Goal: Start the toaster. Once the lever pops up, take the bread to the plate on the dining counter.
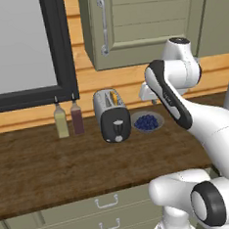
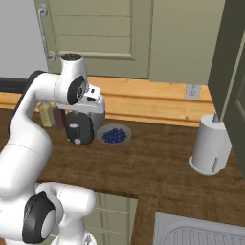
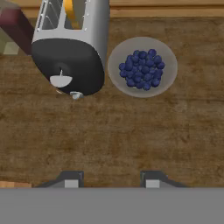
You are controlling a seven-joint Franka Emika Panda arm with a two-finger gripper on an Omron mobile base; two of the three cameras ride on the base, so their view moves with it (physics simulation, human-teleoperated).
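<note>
One slice of bread [image 3: 69, 13] is sitting down inside a slot of the toaster [image 1: 110, 115], with just its golden edge poking out at the top. The silver toaster is standing upright on the brown wooden worktop [image 1: 47, 169], close to the back wall. Its black end panel is facing the robot. The whitish lever [image 3: 61, 81] is sitting on that panel, and a small round knob [image 3: 77, 95] is sitting just under it in the hand view.

A grey bowl of blueberries [image 1: 147, 122] is resting just beside the toaster, on its right. Two small bottles are standing on the toaster's other side, one yellowish [image 1: 61, 121] and one dark red [image 1: 77, 118], close together.

The pincer [image 3: 109, 179] is hanging above the worktop, in front of the toaster and the bowl, and touching nothing. Its two fingers are standing apart, about half open, with nothing between them.

Farther right, a white paper towel roll [image 2: 210, 144] is standing near the corner of a sink [image 2: 201, 230].
</note>
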